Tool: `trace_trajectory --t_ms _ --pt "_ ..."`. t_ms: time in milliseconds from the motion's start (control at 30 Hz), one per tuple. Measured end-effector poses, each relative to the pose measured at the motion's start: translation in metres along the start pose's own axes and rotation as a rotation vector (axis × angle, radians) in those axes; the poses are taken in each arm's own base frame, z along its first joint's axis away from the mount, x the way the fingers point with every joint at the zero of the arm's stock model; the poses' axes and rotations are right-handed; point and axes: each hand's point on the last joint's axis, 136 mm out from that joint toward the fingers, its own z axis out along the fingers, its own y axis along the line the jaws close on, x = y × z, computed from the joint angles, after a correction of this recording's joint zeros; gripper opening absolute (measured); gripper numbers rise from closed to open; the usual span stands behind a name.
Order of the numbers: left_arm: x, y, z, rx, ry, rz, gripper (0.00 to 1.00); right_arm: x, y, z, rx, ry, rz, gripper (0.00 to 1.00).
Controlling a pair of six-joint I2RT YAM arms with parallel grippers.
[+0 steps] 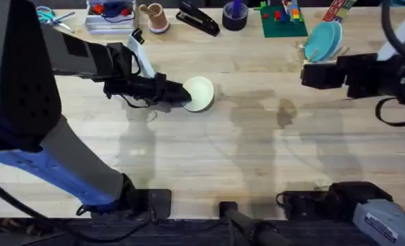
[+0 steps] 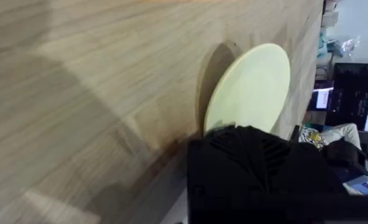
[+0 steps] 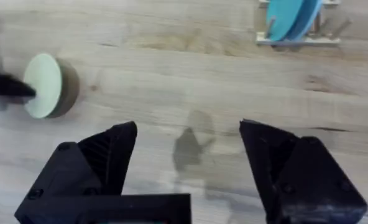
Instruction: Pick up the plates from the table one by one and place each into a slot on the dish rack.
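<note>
- Left end effector [image 1: 183, 96] clamped on the rim of the cream-yellow plate [image 1: 200, 93], fingers black, reaching in from the left across the middle of the table [image 1: 209, 150].
- Cream-yellow plate held tilted up on edge, still down at the wood with its shadow just beneath; seen in the left wrist view [image 2: 249, 87] as a pale disc with its near edge hidden behind the black finger housing, and in the right wrist view [image 3: 42, 84] as a small oval well apart from that arm's own fingers.
- Right end effector [image 3: 187, 155] with fingers spread wide, nothing between them, bare wood under the gap; in the overhead view [image 1: 306, 74] hovering at the right side, just below the dish rack.
- Dish rack [image 1: 312, 56] at the far right of the table, holding teal plates [image 1: 323, 39] upright in its slots; same rack [image 3: 299, 40] and teal plates [image 3: 291, 17] in the right wrist view, well apart from the cream-yellow plate.
- Along the far edge: a black stapler [image 1: 198, 19], a black pen cup, a green board with coloured blocks [image 1: 282, 19].
</note>
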Motion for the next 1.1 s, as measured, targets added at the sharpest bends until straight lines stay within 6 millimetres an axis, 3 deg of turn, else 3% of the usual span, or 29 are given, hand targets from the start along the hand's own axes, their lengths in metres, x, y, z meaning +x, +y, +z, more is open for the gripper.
trace_trajectory --t_ms 233,600,1100 --pt "0.000 0.000 0.000 0.000 0.000 0.000 0.041 0.001 0.031 0.018 -0.081 0.042 -0.053 0.995" --pt "0.000 0.000 0.000 0.000 0.000 0.000 0.041 -0.022 0.100 0.065 -0.297 0.027 -0.029 0.993" --pt "0.000 0.000 0.000 0.000 0.000 0.000 0.041 0.004 0.166 0.130 -0.476 0.171 0.024 0.977"
